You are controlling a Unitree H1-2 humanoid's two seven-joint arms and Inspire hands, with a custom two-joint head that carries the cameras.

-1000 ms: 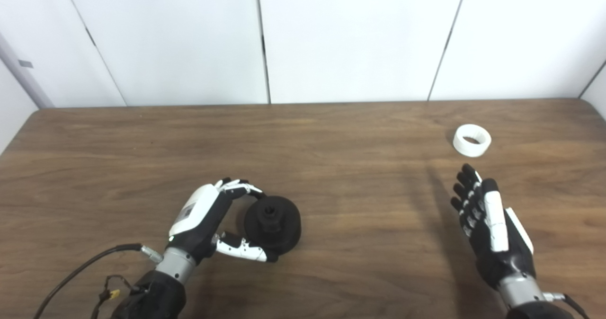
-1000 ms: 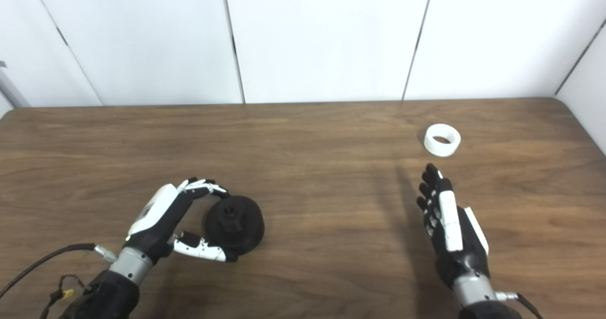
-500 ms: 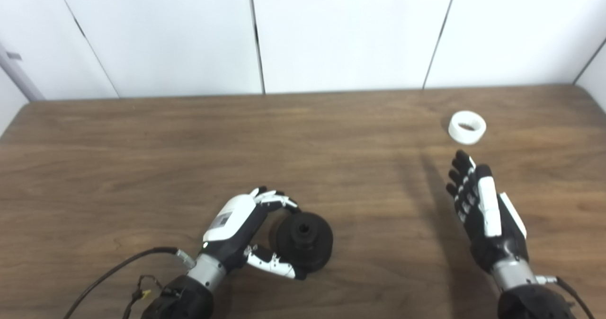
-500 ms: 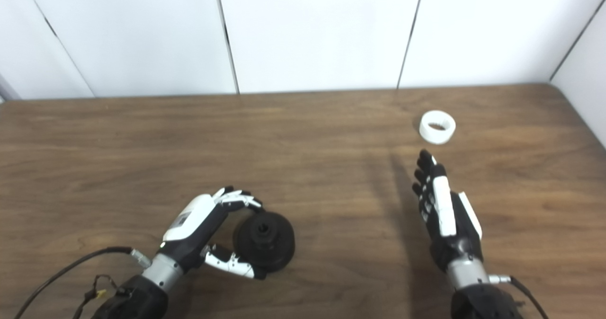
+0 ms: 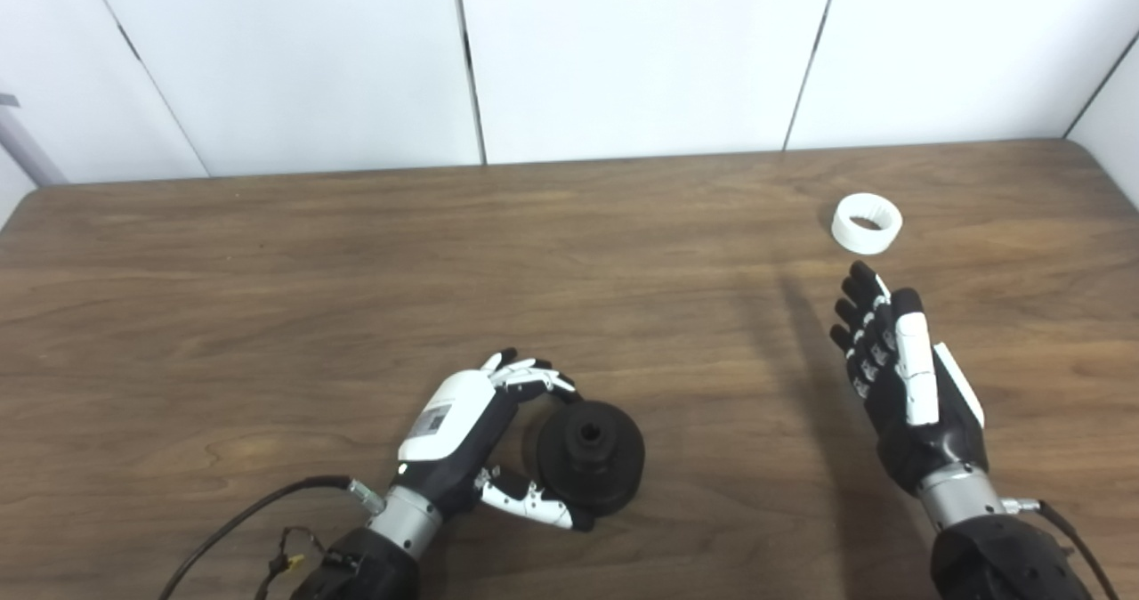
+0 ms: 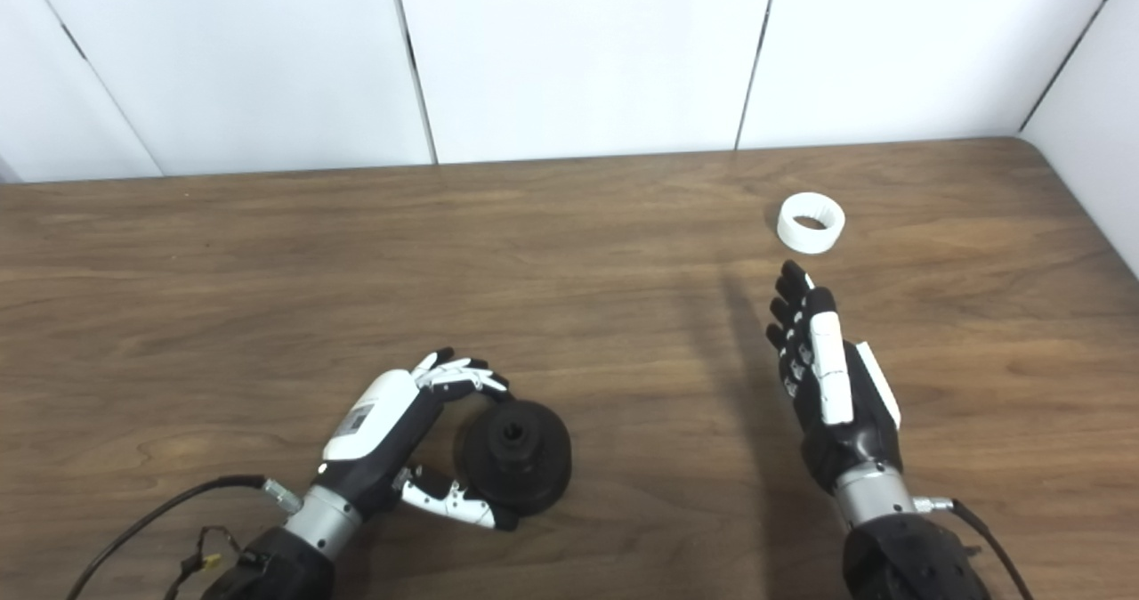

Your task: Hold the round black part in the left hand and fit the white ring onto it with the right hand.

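Note:
The round black part (image 5: 591,457) sits low over the wooden table (image 5: 356,279) near its front edge, with a hub and hole facing up. My left hand (image 5: 463,426) is shut on it: the fingers (image 5: 532,377) curl over its far rim and the thumb (image 5: 534,500) presses its near rim. The white ring (image 5: 867,222) lies flat on the table at the far right. My right hand (image 5: 899,368) hovers just short of the ring, open, fingers straight and pointing toward it, holding nothing. A small gap separates its fingertips from the ring.
White wall panels (image 5: 623,48) stand right behind the table's far edge. The table's right edge (image 6: 1081,217) runs close to the ring, beside a side wall. A black cable (image 5: 258,511) trails from my left wrist along the front edge.
The camera has tilted and shifted. My left hand has moved right and toward the front edge, taking the black part with it. My right hand stays open, fingertips a little closer to the ring.

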